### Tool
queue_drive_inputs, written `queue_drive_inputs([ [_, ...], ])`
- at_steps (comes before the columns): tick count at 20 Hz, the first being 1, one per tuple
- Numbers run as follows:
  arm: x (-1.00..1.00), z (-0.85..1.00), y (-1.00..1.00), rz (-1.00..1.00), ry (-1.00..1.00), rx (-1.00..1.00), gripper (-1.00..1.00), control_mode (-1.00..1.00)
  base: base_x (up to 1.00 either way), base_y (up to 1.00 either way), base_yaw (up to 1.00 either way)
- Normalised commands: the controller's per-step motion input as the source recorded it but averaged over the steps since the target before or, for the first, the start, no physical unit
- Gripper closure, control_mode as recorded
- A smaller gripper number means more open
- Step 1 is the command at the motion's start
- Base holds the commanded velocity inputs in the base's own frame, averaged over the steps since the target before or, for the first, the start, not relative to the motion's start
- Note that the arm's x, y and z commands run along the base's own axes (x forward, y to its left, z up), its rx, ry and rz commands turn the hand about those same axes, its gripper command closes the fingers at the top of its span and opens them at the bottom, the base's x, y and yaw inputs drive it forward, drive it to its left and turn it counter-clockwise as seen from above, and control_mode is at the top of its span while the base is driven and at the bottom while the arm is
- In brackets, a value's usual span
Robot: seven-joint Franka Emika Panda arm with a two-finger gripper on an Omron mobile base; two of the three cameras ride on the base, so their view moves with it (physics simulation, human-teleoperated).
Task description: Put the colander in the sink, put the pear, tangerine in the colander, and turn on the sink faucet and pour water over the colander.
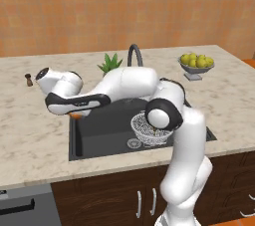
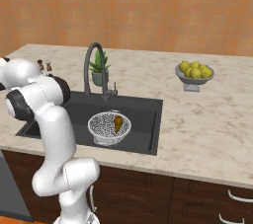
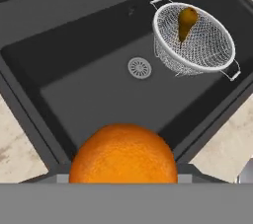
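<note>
Tangerine (image 3: 123,154) sits right up vs my cam, gripped btwn my fingers, over the near-left edge of the sink (image 3: 94,94). Gripper (image 1: 74,115) clamped on it, orange peeking under the hand. Colander (image 3: 193,39) stands in the basin w/ pear (image 3: 186,20) inside, just beside the drain (image 3: 139,67).

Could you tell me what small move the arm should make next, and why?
Probably carry the tangerine, which sits close at the gripper, across the sink toward the colander. The pear already lies in the colander, and the tangerine is still over the sink's opposite edge.
</note>
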Motion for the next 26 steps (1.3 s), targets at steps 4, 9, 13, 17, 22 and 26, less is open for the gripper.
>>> queue_drive_inputs([
  [4,-0.12,0.52,-1.00,-0.31,0.08,0.06,1.00,-1.00,0.00,0.00,0.00],
  [9,-0.07,0.02,-1.00,-0.39,0.11,0.06,1.00,-1.00,0.00,0.00,0.00],
  [13,-0.01,-0.06,-1.00,-0.40,0.06,0.05,1.00,-1.00,0.00,0.00,0.00],
  [17,0.00,-0.09,-1.00,-0.39,0.06,0.06,1.00,-1.00,0.00,0.00,0.00],
  [22,-0.22,-0.14,-1.00,-0.30,0.03,0.08,1.00,-1.00,0.00,0.00,0.00],
  [26,-0.67,-0.01,-1.00,-0.13,-0.22,0.04,1.00,-1.00,0.00,0.00,0.00],
])
